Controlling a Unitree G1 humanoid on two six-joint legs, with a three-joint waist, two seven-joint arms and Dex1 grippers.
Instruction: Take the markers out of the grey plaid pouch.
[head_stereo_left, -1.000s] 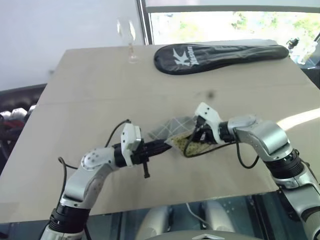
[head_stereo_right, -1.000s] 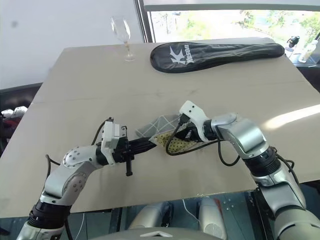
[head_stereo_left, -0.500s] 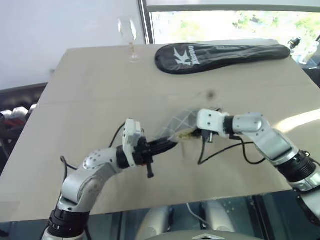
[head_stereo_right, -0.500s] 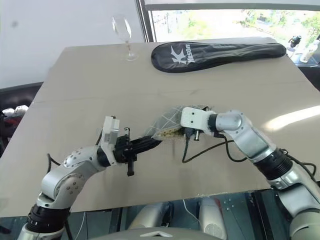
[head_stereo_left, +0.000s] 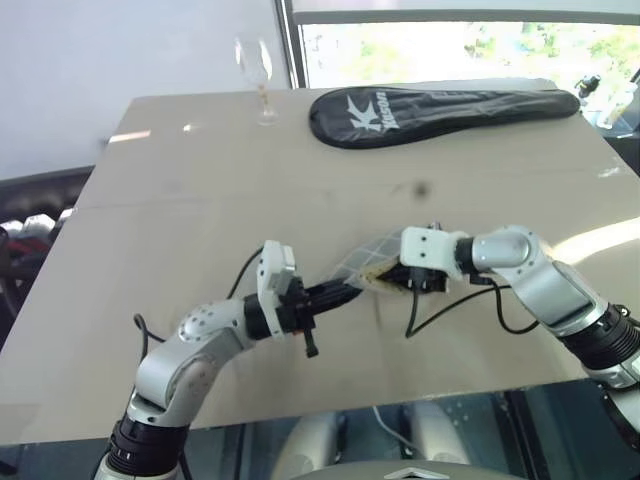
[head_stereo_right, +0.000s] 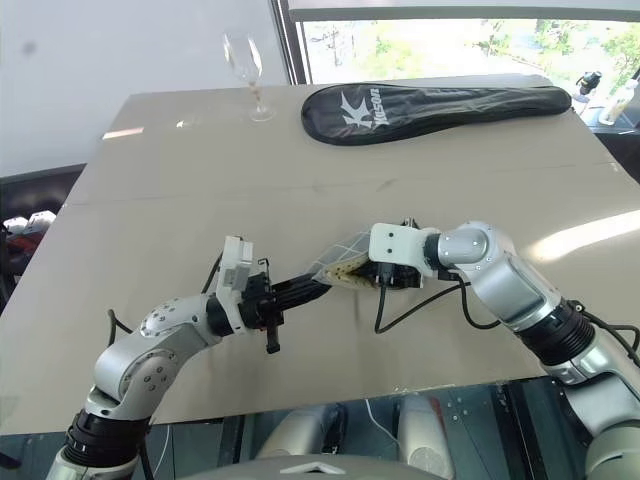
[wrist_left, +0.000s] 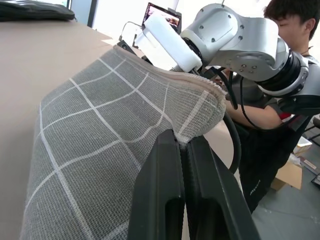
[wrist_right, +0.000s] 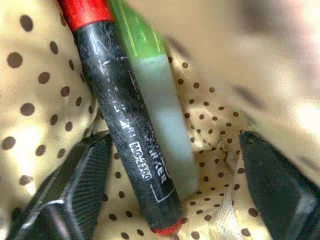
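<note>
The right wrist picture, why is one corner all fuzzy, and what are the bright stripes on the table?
In the right wrist view the markers and dotted lining look sharp, but the corner beyond them is a soft tan smear, out of focus. In the left eye view sunlight from the window paints a bright band on the table, and a small glare patch sits near the wine glass.

Markers (wrist_right: 145, 135) in pouch (wrist_left: 115, 135) mid-table, btwn both claws; racket cover (head_stereo_left: 440, 102) behind.

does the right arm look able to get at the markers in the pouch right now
Probably yes. The right end effector is open inside the pouch, a finger either side of the red marker and green marker, nothing between. The left end effector pinches the pouch edge, holding the mouth up.
</note>
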